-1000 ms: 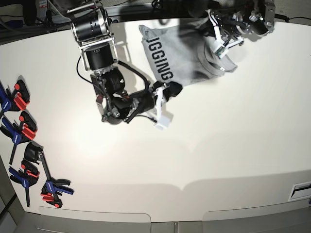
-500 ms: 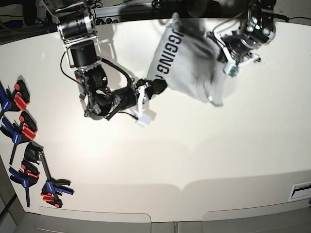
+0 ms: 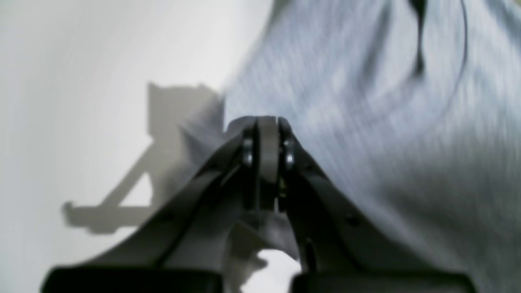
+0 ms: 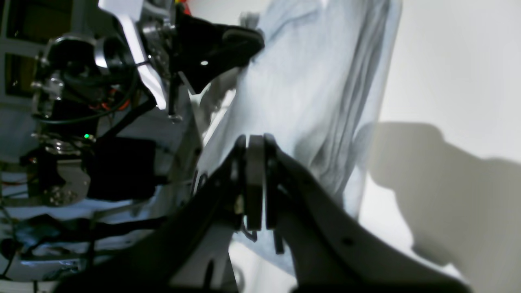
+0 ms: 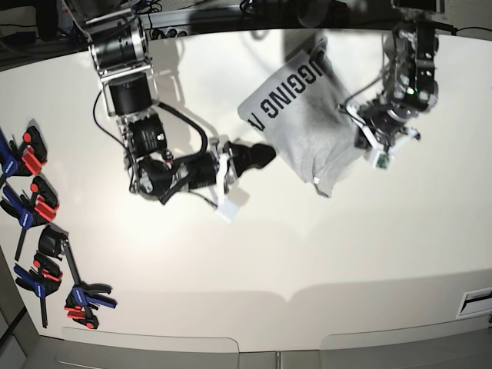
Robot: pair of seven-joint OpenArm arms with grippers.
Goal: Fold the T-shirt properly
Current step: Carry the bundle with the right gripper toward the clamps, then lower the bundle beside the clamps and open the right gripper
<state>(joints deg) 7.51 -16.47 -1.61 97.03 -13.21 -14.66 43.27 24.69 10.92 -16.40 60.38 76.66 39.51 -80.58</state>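
Note:
The T-shirt is a bunched light grey cloth with black capital lettering, hanging between my two arms over the far middle of the white table. My right gripper, on the base view's left, is shut on the shirt's lower left edge. In the right wrist view its fingertips meet against grey cloth. My left gripper, on the base view's right, is shut on the shirt's right side. The blurred left wrist view shows closed fingers with the T-shirt spreading to the right.
Several blue, red and black clamps lie along the table's left edge. Dark equipment and cables line the back. A white label sits at the front right corner.
My left arm has carried the shirt toward the front and right. The cloth has dropped and spread out, and its lettering now tilts up to the right. Both grips have held.

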